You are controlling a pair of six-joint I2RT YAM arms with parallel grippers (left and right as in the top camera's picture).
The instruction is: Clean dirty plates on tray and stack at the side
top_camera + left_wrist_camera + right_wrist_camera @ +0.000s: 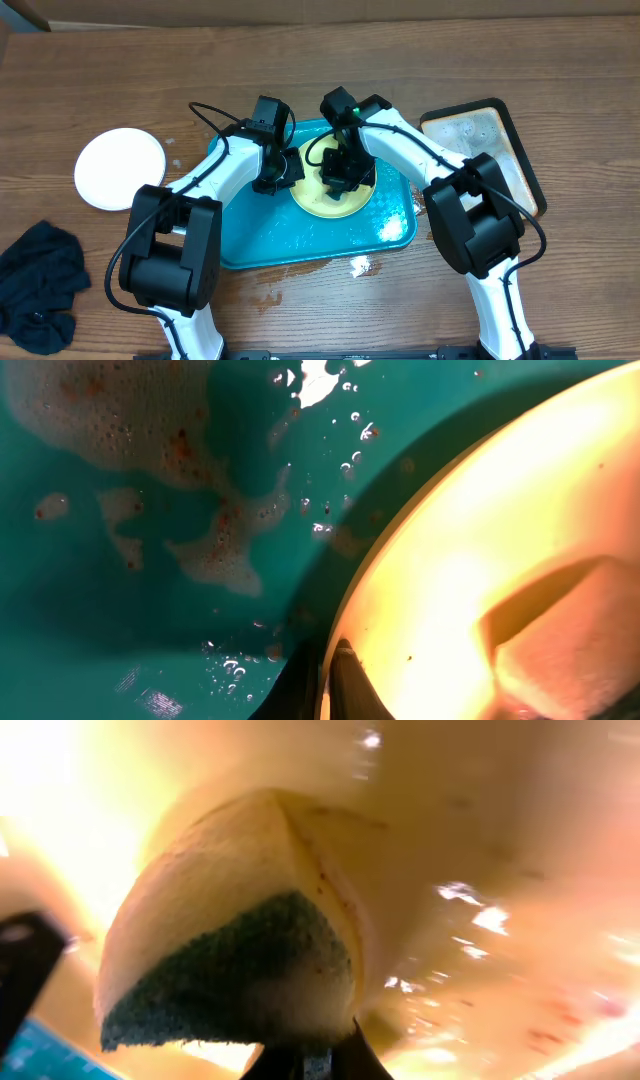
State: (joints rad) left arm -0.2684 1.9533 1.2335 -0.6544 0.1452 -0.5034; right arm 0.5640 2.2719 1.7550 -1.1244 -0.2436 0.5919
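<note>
Scrub step, mid-task. Yellow-green plate (318, 206) sits on the turquoise tray (255, 245) at the worktop (500, 50) centre. The left tool (272, 180) is at the plate's 9 o'clock rim; the left wrist view shows one finger above and one below the edge, so it is pinched closed on the rim. The right tool (345, 175) is over the plate's middle, clamped on a yellow sponge (240, 920) with a green scouring face, pressed against the plate.

White plate (120, 168) lies off the tray at 9 o'clock on the bare worktop, well apart and looking clean. No third plate is visible. The black-rimmed soapy tray (480, 140) is at 3 o'clock and a dark cloth (40, 285) at 8 o'clock.

Foam with reddish flecks (210, 550) lies on the tray floor just beside the plate, and a small puddle (362, 266) has got onto the worktop at the tray's 6 o'clock edge.

Risks from here:
- the rim pinch is thin and wet — sponge pressure could twist the plate out of the left tool
- hard strokes toward 9 o'clock could bring the two tools together, as they sit close
- dirty foam could re-soil the plate's underside if it is set flat
- carrying it dripping to the stack would spread more water — the plate could slide on the white one
</note>
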